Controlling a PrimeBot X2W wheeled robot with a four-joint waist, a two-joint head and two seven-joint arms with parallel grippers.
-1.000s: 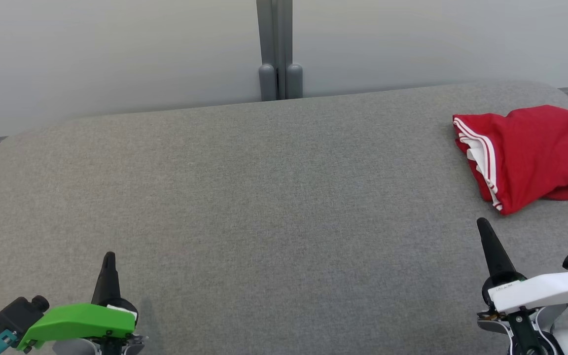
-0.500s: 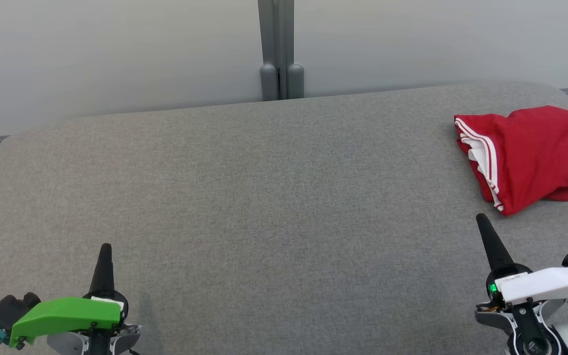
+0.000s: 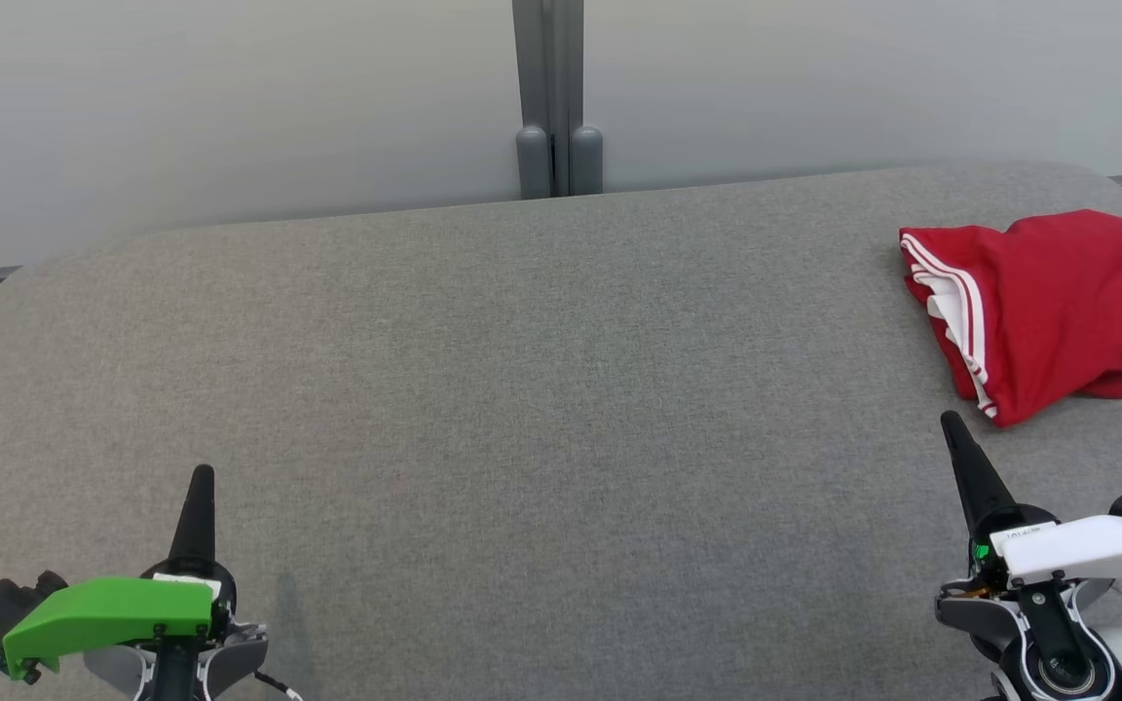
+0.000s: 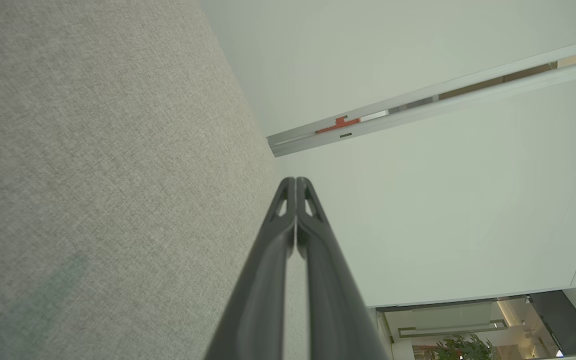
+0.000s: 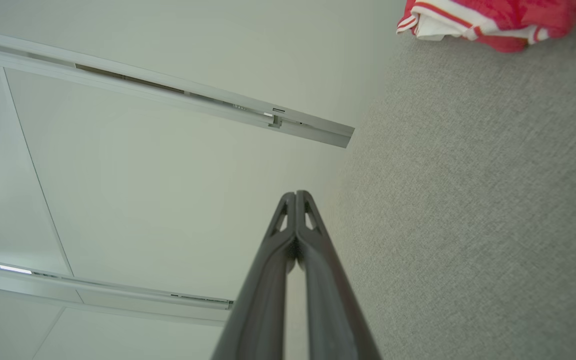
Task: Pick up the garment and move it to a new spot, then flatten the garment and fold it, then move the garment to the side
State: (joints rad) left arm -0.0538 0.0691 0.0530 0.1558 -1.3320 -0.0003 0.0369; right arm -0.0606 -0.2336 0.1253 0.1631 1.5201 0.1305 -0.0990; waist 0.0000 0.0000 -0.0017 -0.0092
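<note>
Pressing their fingers together on nothing, the left gripper (image 3: 201, 475) and right gripper (image 3: 951, 421) are held over the grey padded surface (image 3: 522, 389).
The red, white-striped garment (image 3: 1058, 302) is laid bundled just beyond the right gripper, at the surface's far right; the small label on that gripper's white cover cannot be read.

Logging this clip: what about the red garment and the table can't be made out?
Garment, head view: right part cut off by the picture's edge.
Garment, right wrist view: upper part cut off by the top edge.
Garment's type: bunched folds hide its shape.
Table, head view: near edge cut off at the bottom.
</note>
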